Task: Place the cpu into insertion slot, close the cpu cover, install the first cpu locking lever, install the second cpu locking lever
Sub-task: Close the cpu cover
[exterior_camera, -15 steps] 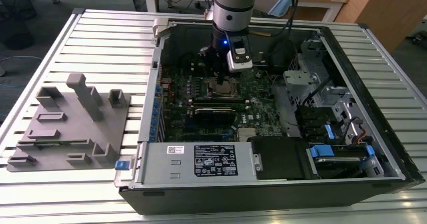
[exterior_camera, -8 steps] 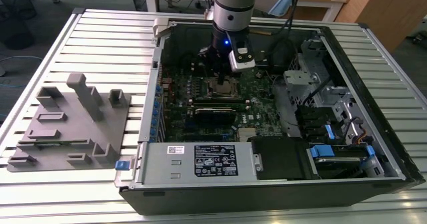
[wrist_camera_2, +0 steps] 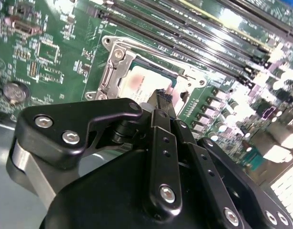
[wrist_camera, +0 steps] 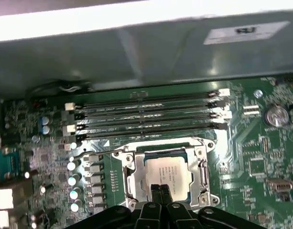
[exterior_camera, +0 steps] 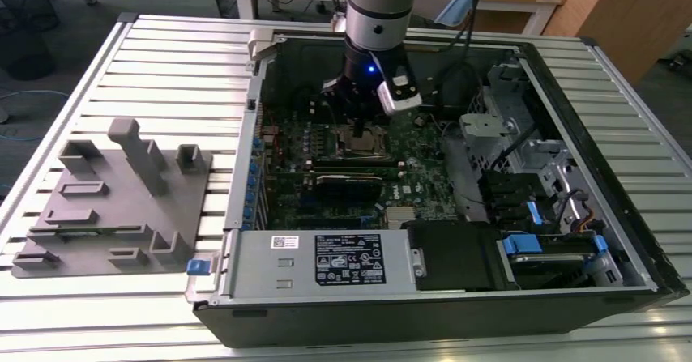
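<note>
Closed end effector point(wrist_camera: 160, 191), fingers pinched together right at the edge of the cpu cover point(wrist_camera: 202, 167). Cpu point(wrist_camera: 167, 171) flat under it on the green board point(wrist_camera: 260, 157); exterior view adds the whole open computer case point(exterior_camera: 433, 317).

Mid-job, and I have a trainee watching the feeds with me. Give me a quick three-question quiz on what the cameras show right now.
1. True or false: the cpu already lies in the insertion slot, with the cpu cover lying flat around it.
2. The gripper is nearest to which of these? A: the grey power-supply box. B: the edge of the cpu cover. C: the grey fixture tray outside the case.
3. In the first wrist view, how many long memory slots run side by side beyond the insertion slot?

Key: 1 true; 2 B; 3 four.
</note>
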### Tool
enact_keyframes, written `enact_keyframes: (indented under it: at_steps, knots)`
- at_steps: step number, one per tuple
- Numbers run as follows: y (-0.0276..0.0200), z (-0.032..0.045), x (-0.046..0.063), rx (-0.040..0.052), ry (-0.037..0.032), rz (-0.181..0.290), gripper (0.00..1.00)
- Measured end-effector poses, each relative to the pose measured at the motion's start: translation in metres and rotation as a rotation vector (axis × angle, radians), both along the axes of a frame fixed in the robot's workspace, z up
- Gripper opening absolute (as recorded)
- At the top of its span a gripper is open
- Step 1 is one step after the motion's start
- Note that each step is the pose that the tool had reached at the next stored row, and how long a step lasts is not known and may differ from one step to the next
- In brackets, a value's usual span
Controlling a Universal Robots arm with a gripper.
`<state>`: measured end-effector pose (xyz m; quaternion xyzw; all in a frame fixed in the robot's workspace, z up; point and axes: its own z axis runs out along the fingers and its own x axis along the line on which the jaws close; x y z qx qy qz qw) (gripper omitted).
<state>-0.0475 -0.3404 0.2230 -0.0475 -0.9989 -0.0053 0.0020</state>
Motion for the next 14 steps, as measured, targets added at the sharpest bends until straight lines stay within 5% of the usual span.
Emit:
enact_keyframes:
  at_steps: [10, 14]
  knots:
    - [0.0000, -0.0001, 0.0000, 0.0002, 0.0000, 0.035, 0.11]
    - [0.0000, -0.0001, 0.0000, 0.0005, 0.0000, 0.084, 0.11]
